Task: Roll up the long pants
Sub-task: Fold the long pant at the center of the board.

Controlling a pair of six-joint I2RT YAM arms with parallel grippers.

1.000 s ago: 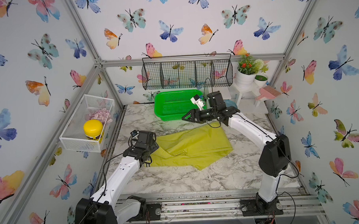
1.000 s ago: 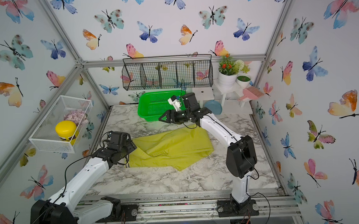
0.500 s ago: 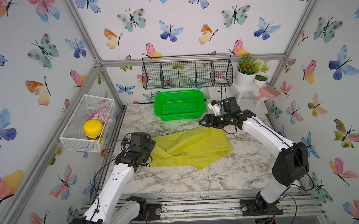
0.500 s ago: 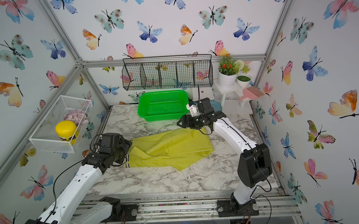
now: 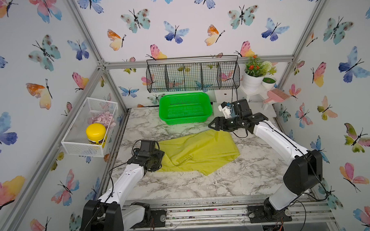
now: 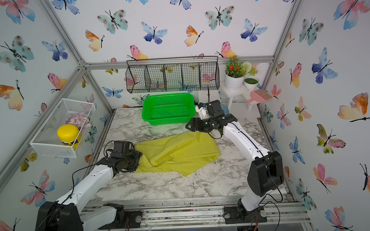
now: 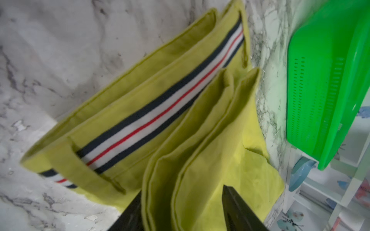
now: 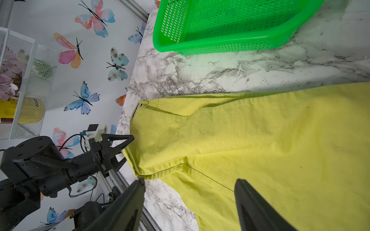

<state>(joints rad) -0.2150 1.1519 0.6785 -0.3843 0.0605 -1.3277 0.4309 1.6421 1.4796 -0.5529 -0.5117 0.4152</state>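
left gripper [image 7: 182, 189]: jaws straddle the bunched waist-end folds of the long pants [image 5: 200, 151], striped waistband just beside them; cannot tell whether clamped. pants lie spread mid-way across the marble table [image 5: 182, 183], in front of the green basket [image 5: 186, 120], not touching it. right gripper [image 5: 211, 126]: jaws spread, nothing between, hovering above the pants' far right corner.

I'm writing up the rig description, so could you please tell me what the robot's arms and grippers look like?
The left arm and right arm match: smooth white links between bulky black joint housings, with thin black cables looping alongside. The left gripper and right gripper have matte black, triangular fingers tapering to points.
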